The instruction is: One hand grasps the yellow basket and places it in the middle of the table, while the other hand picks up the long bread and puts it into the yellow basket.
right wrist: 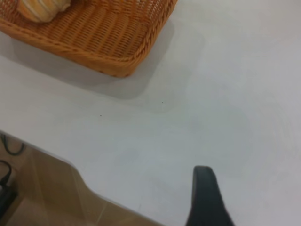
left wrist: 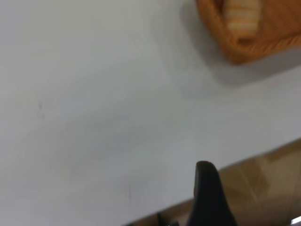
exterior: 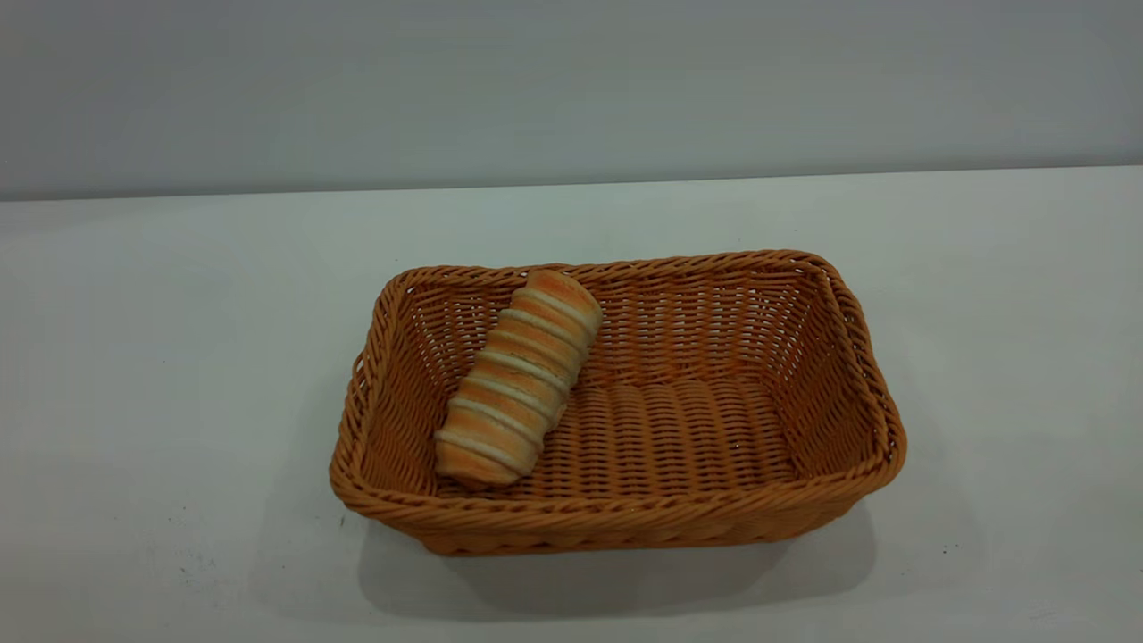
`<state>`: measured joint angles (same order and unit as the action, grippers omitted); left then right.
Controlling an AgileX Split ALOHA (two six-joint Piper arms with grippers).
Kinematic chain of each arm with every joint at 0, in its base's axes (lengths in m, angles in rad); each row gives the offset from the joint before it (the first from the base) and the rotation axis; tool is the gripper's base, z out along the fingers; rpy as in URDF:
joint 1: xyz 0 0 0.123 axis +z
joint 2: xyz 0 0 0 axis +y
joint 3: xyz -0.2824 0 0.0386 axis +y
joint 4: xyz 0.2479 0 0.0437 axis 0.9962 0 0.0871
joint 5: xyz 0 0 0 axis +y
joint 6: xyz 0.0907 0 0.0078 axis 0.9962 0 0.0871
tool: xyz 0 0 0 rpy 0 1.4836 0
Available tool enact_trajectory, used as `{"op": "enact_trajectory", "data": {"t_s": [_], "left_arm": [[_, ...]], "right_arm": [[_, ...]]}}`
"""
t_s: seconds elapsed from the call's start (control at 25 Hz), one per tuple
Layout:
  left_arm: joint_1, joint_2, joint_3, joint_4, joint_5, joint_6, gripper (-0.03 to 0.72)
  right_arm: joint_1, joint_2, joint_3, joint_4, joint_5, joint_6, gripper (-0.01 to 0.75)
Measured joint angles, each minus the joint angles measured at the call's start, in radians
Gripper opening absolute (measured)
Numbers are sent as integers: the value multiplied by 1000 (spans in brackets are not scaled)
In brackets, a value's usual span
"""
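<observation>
The yellow basket (exterior: 625,509) stands in the middle of the white table (exterior: 161,357). The long bread (exterior: 518,379) lies inside it at the left end, its far end leaning up against the back wall. Neither arm shows in the exterior view. In the left wrist view a black part of my left gripper (left wrist: 207,193) hangs over the table's edge, far from the basket (left wrist: 235,49) and the bread (left wrist: 241,16). In the right wrist view my right gripper (right wrist: 204,195) is over bare table, well away from the basket (right wrist: 108,42) and the bread (right wrist: 42,9). Neither holds anything that I can see.
The table's front edge and a brown floor (left wrist: 263,188) show in the left wrist view. The right wrist view shows the table edge, floor (right wrist: 42,188) and dark cables (right wrist: 7,155). A grey wall (exterior: 571,89) stands behind the table.
</observation>
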<state>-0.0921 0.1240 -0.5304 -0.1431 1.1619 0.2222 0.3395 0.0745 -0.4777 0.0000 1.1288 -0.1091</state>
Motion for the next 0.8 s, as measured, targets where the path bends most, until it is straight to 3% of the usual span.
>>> {"op": "enact_trajectory", "data": {"t_s": [0.8], "left_arm": [[0,0,38,13,-21,-15,534]], "right_arm": [[0,0,1,0,0,2,530]]}}
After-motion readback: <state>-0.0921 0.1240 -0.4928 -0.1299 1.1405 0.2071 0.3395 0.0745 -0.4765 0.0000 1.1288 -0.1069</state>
